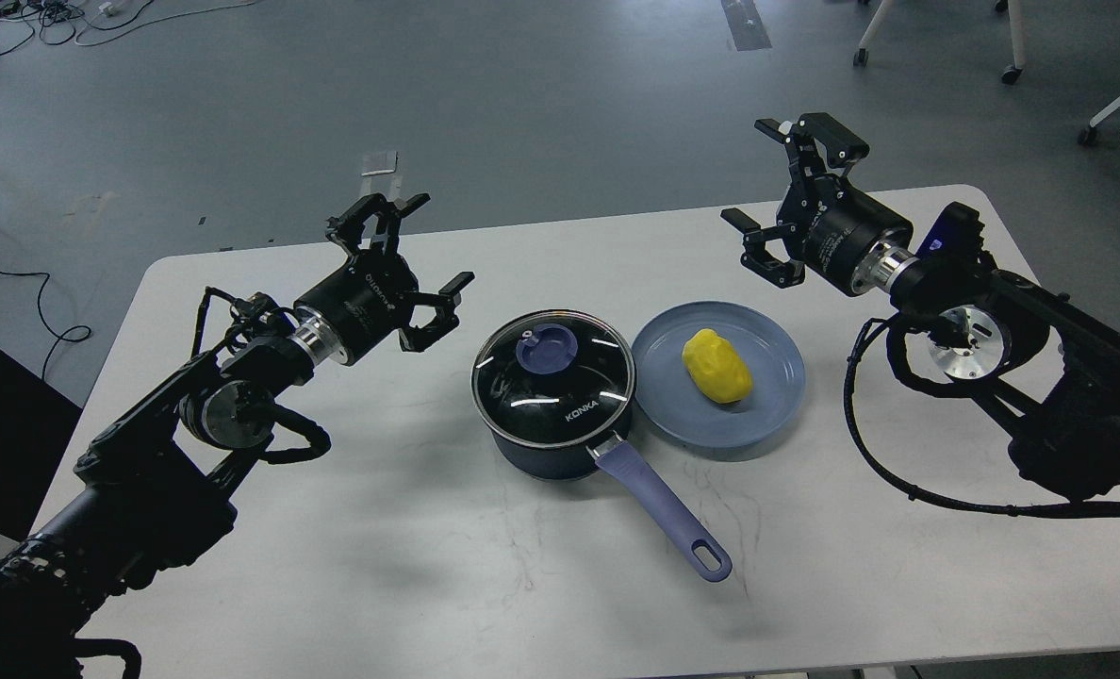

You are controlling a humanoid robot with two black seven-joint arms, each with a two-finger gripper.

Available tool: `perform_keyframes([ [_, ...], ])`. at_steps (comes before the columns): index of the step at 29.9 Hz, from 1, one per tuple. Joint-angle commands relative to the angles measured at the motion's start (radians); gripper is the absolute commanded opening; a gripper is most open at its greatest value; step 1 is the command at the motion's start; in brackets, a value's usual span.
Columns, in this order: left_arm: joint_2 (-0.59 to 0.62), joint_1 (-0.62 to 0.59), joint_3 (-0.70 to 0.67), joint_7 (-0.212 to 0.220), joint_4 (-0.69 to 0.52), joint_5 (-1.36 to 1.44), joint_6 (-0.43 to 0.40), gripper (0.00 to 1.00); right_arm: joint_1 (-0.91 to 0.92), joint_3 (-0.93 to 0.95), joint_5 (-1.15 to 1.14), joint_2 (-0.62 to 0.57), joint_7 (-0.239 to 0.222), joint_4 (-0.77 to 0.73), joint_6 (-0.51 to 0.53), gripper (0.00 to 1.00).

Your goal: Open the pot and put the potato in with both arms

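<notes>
Fingers [425,283] spread above white table [334,566].

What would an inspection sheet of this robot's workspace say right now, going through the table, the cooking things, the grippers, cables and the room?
Surface: white table, faint marks.
Job's things: pot at centre, glass lid on, handle pointing toward the robot; potato lying on a blue-grey plate right of the pot.
Clutter: nothing seen.
Grippers: left gripper and right gripper both open, empty, raised either side of the pot.
Cables: black cable looping off the right arm; loose floor cables far left.
Surroundings: grey floor, chair legs upper right.
</notes>
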Motion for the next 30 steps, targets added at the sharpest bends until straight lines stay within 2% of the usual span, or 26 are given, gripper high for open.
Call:
perform_keyframes([
  [1,0.003,0.001,0.002,-0.002,-0.001,0.000,0.000,0.98,0.040,-0.020,0.000,-0.002,-0.003,-0.028,-0.003,1.00],
  [7,0.001,0.008,-0.013,-0.004,-0.013,0.017,0.007,0.98,0.060,-0.036,-0.002,0.000,-0.029,-0.031,-0.011,1.00],
  [30,0.010,0.001,0.004,0.004,-0.015,0.025,0.061,0.98,0.095,-0.085,-0.003,0.009,-0.030,-0.058,-0.008,1.00],
])
